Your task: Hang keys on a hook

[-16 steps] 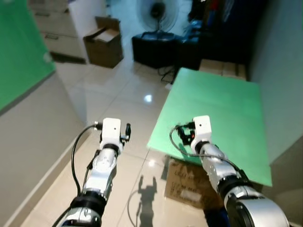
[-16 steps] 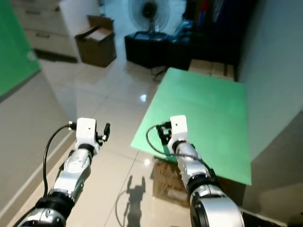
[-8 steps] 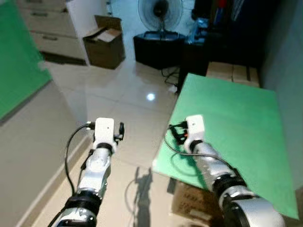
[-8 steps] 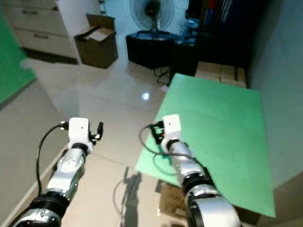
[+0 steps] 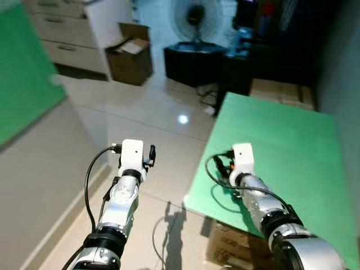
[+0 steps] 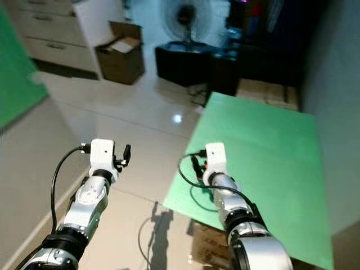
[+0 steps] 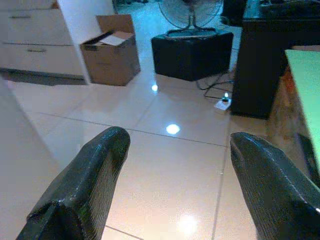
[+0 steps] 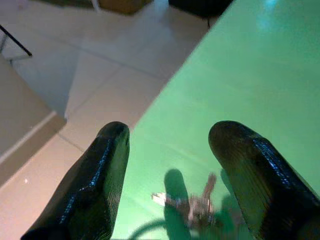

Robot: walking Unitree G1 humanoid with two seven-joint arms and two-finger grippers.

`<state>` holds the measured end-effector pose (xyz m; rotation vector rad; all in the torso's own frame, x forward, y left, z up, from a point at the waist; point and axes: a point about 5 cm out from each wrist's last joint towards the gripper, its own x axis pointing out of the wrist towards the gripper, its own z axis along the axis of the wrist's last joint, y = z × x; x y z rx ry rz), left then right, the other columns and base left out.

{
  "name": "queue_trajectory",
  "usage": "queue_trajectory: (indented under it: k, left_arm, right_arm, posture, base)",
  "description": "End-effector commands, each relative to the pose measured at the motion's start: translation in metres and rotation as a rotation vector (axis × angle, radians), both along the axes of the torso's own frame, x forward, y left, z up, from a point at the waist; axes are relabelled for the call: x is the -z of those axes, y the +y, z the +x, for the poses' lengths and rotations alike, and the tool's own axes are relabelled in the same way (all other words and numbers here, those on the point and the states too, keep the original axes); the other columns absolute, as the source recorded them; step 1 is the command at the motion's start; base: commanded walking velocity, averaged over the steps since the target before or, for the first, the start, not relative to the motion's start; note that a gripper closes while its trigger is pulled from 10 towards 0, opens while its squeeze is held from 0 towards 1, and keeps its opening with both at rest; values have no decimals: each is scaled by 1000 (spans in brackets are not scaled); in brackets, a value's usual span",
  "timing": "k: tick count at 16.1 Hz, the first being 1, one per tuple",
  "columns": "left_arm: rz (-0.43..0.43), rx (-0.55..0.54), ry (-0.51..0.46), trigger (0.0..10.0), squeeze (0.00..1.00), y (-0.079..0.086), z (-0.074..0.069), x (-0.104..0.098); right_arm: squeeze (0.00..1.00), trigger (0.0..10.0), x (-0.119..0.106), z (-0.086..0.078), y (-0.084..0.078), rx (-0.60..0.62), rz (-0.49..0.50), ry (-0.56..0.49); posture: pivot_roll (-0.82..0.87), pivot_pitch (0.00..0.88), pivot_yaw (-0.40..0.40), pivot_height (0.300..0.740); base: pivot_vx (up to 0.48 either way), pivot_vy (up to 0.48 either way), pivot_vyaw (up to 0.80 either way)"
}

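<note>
A small bunch of keys (image 8: pixel 192 205) lies on the green table (image 5: pixel 281 140), blurred, near the table's front left corner. My right gripper (image 8: pixel 170 130) hovers well above that corner, open, with the keys below and between its fingers and untouched. In the left eye view the right gripper (image 5: pixel 223 166) sits at the table's near left edge. My left gripper (image 7: pixel 180 137) is open and holds nothing, raised over the tiled floor to the left of the table; its fingers (image 5: pixel 151 154) stick out beside the white wrist block.
An open cardboard box (image 5: pixel 130 53), a black cabinet (image 5: pixel 194 63) and a standing fan (image 5: pixel 198 16) stand across the floor. White drawers (image 5: pixel 62 39) are far left. A green panel (image 5: pixel 22 67) and a beige wall close in on the left. Another carton (image 5: pixel 225 250) sits under the table.
The camera has swung a little, shifting the whole scene. Both arms keep much the same raised pose, the right gripper still over the table's corner.
</note>
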<state>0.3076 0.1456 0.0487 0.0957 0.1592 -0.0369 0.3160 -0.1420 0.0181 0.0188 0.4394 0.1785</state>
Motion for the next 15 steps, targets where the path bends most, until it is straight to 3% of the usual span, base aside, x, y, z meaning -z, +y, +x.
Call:
queue_trajectory:
  k: [1,5,8,12,15]
  left_arm:
    - [19,21,-2,10000,0,2,-1,-2]
    - [87,42,8,10000,0,26,-9,-3]
    - [108,39,2,10000,0,36,-11,-7]
    - [122,45,9,10000,0,41,-15,-8]
    - [127,41,11,10000,0,44,-15,-10]
  right_arm:
    - [0,10000,5,-2,-6,36,-18,49]
    - [0,10000,23,-16,-14,-22,-198,183]
    - [0,10000,30,-22,-11,-83,-271,235]
    - [0,10000,36,-28,-12,-86,-298,280]
    - [0,10000,41,-33,-21,72,-190,335]
  posture:
    - [-67,14,68,740]
    - [-26,33,116,740]
    - [-12,27,123,740]
    - [-12,22,126,740]
    - [-13,25,131,740]
  base:
    - [0,0,0]
    - [0,0,0]
    - [0,0,0]
    - [0,0,0]
    - [0,0,0]
